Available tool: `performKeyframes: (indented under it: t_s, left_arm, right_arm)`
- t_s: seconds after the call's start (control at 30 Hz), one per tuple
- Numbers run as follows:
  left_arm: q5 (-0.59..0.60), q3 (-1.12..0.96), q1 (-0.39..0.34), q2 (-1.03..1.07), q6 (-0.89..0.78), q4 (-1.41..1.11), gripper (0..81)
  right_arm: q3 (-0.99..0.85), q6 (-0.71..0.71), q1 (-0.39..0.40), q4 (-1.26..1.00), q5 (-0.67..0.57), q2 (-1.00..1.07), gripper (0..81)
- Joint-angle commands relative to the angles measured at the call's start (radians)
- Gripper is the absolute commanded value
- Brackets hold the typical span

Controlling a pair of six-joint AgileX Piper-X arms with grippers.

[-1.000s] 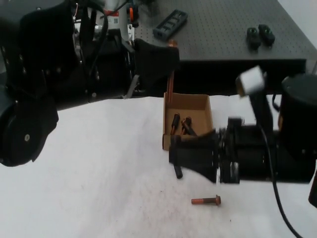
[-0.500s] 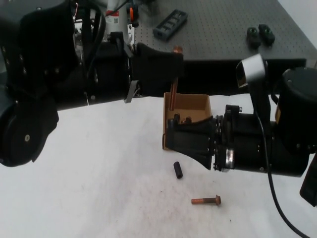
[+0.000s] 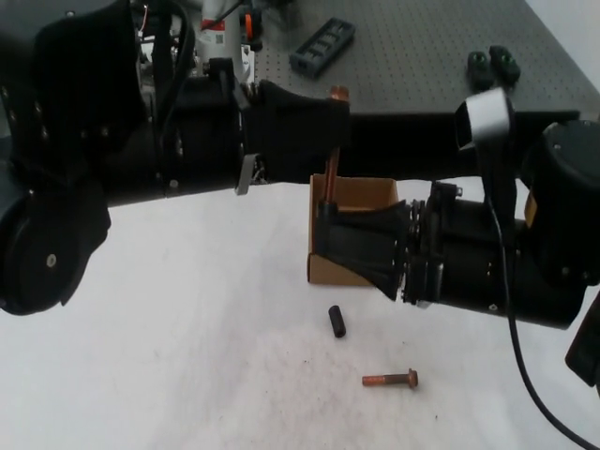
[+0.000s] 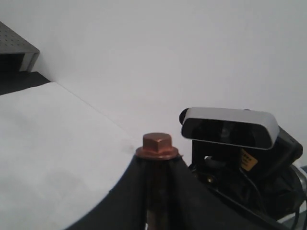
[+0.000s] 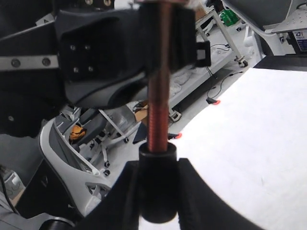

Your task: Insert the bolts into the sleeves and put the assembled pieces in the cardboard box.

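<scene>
Insertion step: left gripper [image 4: 157,165] clamps the bolt [image 5: 158,96], right gripper [image 5: 157,165] pinches the sleeve [image 5: 157,189], tip at the sleeve's mouth. Next calls for a straight push.

High view: camera behind both arms, looking forward and down over the worktop [image 3: 187,309]; the arms sit large in the foreground.
Left wrist view: very close along the left gripper [image 4: 157,164], facing the right arm's wrist camera [image 4: 229,127].
Right wrist view: equally close along the right gripper [image 5: 158,165] and its sleeve [image 5: 157,184], facing the left arm.
Shared by all three: the bolt [image 3: 330,173].
</scene>
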Motion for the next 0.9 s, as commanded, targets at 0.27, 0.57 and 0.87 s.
performKeyframes:
  t_s: [0.27, 0.57, 0.87]
  left_arm:
    - [0.044, -0.004, -0.004, -0.002, 0.004, -0.008, 0.1]
    - [-0.095, -0.004, -0.004, -0.002, 0.003, 0.048, 57.3]
    - [-0.235, -0.004, -0.001, 0.032, 0.215, 0.414, 49.7]
  right_arm:
    - [-0.013, 0.041, -0.003, -0.099, 0.085, -0.005, 1.5]
    - [-0.026, 0.036, -0.097, -0.063, 0.213, -0.005, 1.5]
    - [-0.462, -0.338, -0.243, 0.554, 0.375, 0.325, 1.5]
